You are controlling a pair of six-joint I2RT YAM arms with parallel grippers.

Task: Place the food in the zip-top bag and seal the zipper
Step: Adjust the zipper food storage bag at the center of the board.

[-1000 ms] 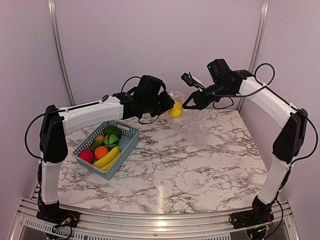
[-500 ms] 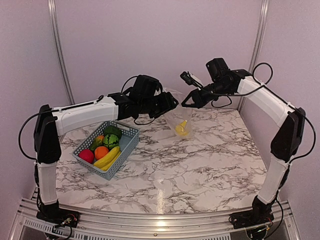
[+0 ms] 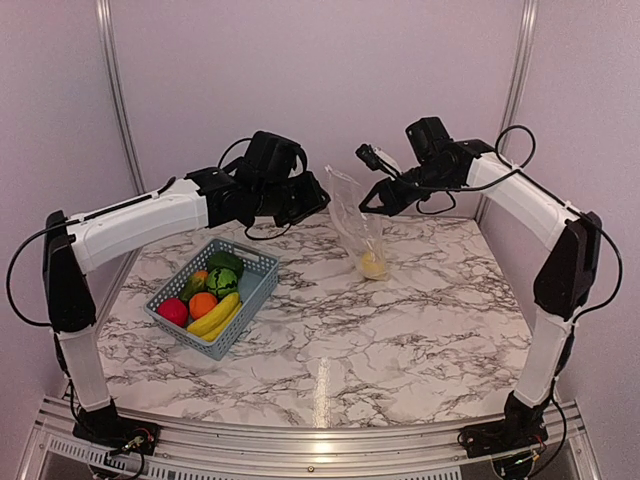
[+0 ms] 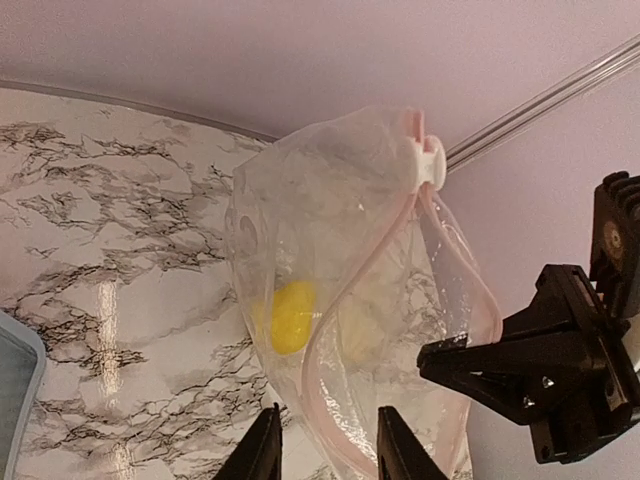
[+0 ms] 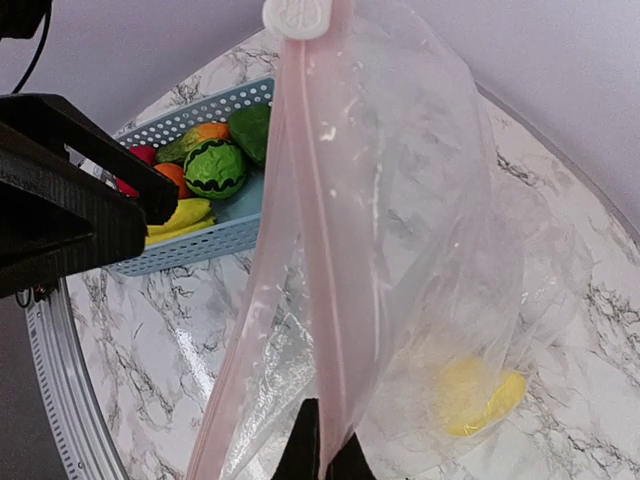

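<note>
The clear zip-top bag (image 3: pixel 360 225) hangs from my right gripper (image 3: pixel 372 205), which is shut on the pinkish zipper (image 5: pixel 325 250) at the bag's mouth. A yellow pear (image 3: pixel 372 263) lies at the bag's bottom and also shows in the left wrist view (image 4: pixel 292 315) and the right wrist view (image 5: pixel 475 395). My left gripper (image 3: pixel 315 200) is open and empty, just left of the bag's mouth. The red apple (image 3: pixel 172 311), orange (image 3: pixel 203 303), banana (image 3: pixel 215 317) and striped melon (image 3: pixel 222 282) lie in the basket.
The blue-grey slotted basket (image 3: pixel 255 283) stands on the marble table at the left. A white zipper slider (image 5: pixel 297 15) sits at the far end of the strip. Walls and metal posts close in behind both arms.
One second ago my left gripper held the pear at the bag's mouth. The pear has dropped to the bag's bottom, and my left gripper has drawn back left, empty.
</note>
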